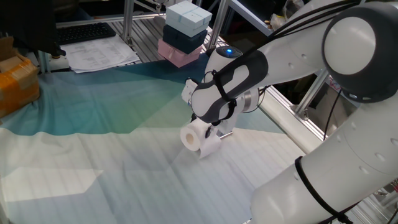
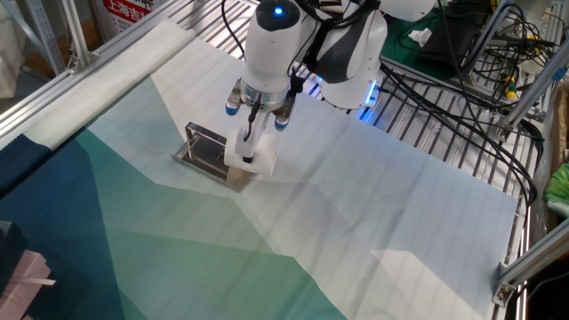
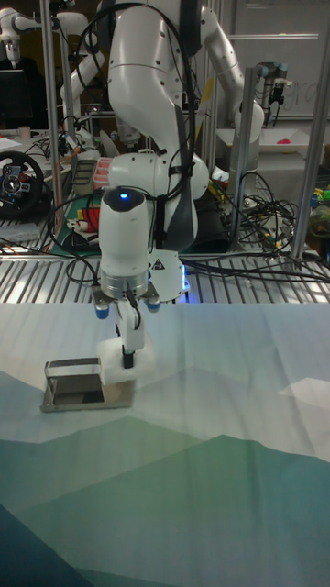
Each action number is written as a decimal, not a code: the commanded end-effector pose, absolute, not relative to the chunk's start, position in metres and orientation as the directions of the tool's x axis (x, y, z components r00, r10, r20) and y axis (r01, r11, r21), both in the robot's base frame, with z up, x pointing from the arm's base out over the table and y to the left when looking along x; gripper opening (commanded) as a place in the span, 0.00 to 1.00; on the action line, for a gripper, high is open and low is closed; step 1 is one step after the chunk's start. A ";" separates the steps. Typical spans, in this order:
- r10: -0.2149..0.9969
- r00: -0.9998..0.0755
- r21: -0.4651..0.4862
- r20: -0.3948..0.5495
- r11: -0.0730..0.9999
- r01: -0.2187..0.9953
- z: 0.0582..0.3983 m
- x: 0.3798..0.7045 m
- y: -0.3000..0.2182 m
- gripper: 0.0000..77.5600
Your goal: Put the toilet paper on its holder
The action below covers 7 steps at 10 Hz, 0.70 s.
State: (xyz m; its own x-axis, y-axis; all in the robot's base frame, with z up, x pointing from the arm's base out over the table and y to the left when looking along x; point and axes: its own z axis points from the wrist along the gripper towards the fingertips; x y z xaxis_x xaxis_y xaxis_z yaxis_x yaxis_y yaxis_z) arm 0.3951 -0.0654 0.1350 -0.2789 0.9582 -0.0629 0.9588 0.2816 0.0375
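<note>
The toilet paper (image 1: 198, 138) is a white roll held low over the cloth, its hollow core facing the camera in one fixed view. My gripper (image 1: 209, 128) is shut on it from above. In the other fixed view the toilet paper (image 2: 252, 156) sits at the near end of the chrome holder (image 2: 204, 149), whose flat plate and wire bar lie on the cloth. In the tall fixed view the toilet paper (image 3: 116, 363) is at the right end of the holder (image 3: 75, 386), under my gripper (image 3: 126, 356). The arm hides most of the holder in one fixed view.
Stacked white, dark and pink boxes (image 1: 184, 32) stand at the back, with papers (image 1: 99, 55) to their left. An orange object (image 1: 15, 81) lies at the far left. An aluminium rail (image 1: 283, 102) edges the table. Cables (image 2: 462, 62) hang beyond the cloth.
</note>
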 end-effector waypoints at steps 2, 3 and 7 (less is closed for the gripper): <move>0.981 -0.185 0.044 -0.057 0.188 0.981 0.136 0.396 -0.066 0.02; 0.981 -0.183 0.043 -0.057 0.186 0.982 0.136 0.396 -0.066 0.02; 0.964 -0.262 0.041 -0.046 0.264 0.964 0.134 0.380 -0.075 0.02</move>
